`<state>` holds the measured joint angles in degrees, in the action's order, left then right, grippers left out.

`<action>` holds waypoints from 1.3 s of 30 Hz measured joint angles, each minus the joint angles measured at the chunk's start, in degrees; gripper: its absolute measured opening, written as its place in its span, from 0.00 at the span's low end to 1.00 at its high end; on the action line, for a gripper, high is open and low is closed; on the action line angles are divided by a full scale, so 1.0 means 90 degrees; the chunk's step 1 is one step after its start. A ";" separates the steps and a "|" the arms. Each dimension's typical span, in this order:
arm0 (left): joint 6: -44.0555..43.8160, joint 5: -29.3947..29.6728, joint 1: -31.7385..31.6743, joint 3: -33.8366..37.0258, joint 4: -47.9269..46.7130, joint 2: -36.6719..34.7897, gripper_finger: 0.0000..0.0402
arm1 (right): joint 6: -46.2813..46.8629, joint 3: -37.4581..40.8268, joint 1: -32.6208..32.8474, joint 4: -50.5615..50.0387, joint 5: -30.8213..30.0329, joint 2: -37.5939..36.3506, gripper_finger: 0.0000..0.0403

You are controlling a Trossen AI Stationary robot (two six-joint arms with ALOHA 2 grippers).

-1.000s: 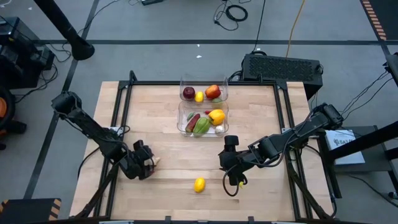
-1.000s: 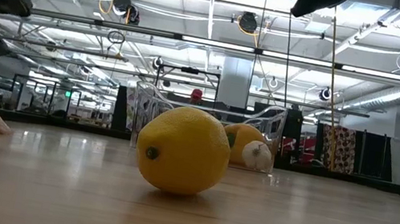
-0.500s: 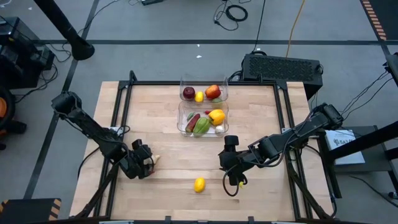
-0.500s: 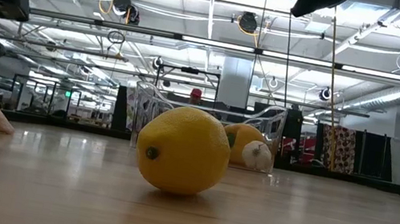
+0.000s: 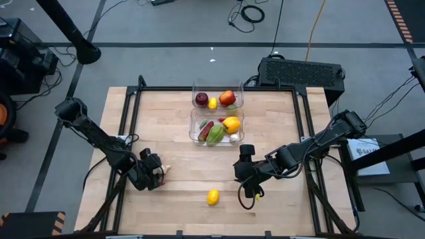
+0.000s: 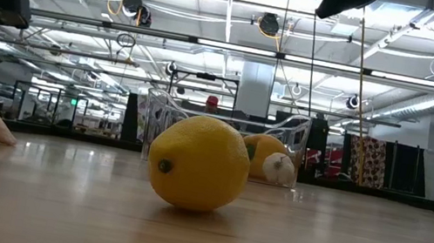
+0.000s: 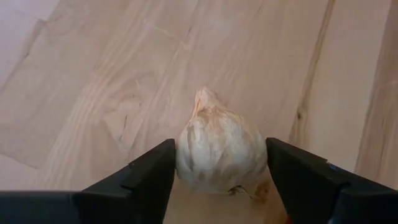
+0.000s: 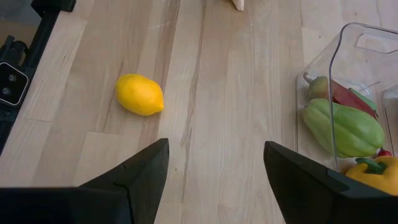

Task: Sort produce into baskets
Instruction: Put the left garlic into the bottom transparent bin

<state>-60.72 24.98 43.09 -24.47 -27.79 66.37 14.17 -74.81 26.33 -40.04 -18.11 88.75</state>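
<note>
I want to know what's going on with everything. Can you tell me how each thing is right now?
Left tool: fingers on both sides of the garlic bulb, closing, on the table.
Right tool: open, empty, above the table.
Lemon: loose on the table.
Far basket: holds apples and a lemon.
Near basket: holds peppers.

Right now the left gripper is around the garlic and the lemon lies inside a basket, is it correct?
Not quite. The lemon lies loose on the table, outside both baskets, as the high view shows. The left gripper is indeed around the garlic.
</note>
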 joint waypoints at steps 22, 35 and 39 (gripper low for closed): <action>0.3015 0.1437 -0.0832 -0.1478 0.0048 -0.0252 0.52 | -0.0023 0.0000 -0.0039 0.0004 -0.0002 0.0000 0.63; 0.7801 0.0921 -0.3549 -0.2550 0.2561 -0.0177 0.52 | -0.0012 0.0000 -0.0042 0.0074 -0.0001 -0.0002 0.63; 0.7729 -0.0049 -0.4500 -0.2548 0.2835 0.0133 0.52 | 0.0005 0.0000 -0.0040 0.0099 0.0006 -0.0002 0.63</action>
<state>8.84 24.54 2.59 -47.40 -2.28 67.56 14.22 -74.81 25.97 -39.15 -18.05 88.73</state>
